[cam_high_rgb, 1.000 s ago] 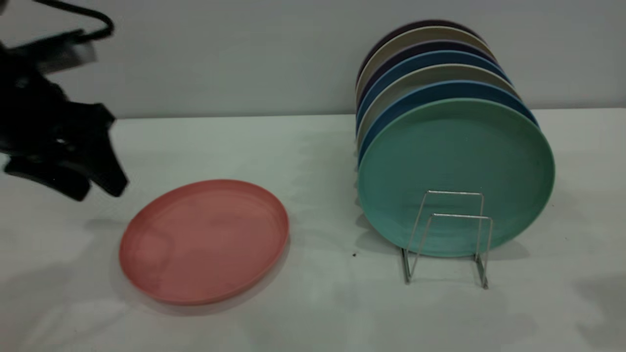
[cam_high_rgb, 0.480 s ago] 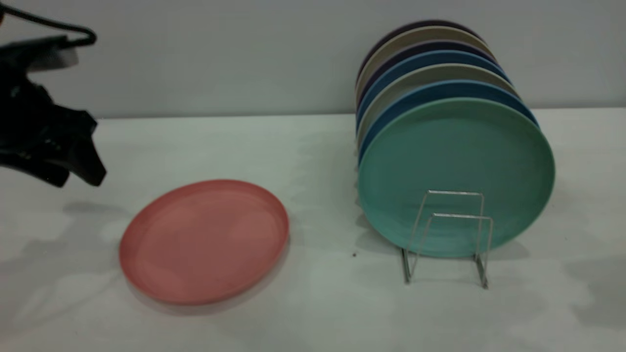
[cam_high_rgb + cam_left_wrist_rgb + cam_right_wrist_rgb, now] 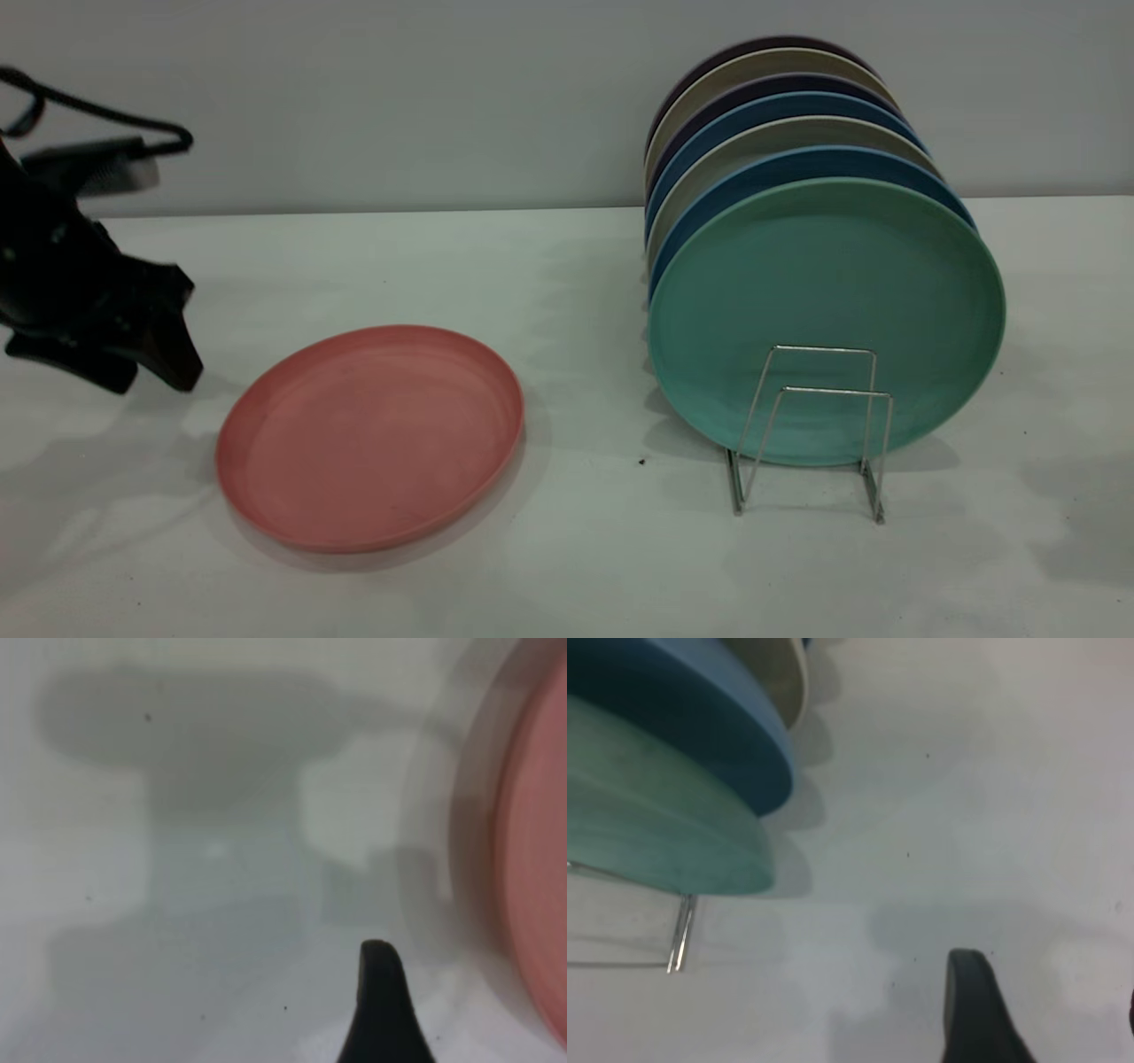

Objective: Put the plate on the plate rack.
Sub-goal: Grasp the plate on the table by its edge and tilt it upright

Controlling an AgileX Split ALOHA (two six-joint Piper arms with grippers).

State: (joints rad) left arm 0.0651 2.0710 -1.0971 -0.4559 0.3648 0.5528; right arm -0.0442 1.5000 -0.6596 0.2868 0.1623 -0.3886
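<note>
Leftmost, the left pincer (image 3: 155, 363) hovers low over the white surface (image 3: 567, 266), just beside the pink plate's left edge without touching it; its fingers are apart. The plate (image 3: 370, 436) lies flat on the surface, well apart from the plate rack (image 3: 811, 425). Further right, that wire rack holds a row of upright plates, the teal-green plate (image 3: 826, 301) at the front, with two bare loops before it. The right pincer appears only in its wrist view, one dark finger (image 3: 976, 1010) above the surface near the rack; its state cannot be told.
</note>
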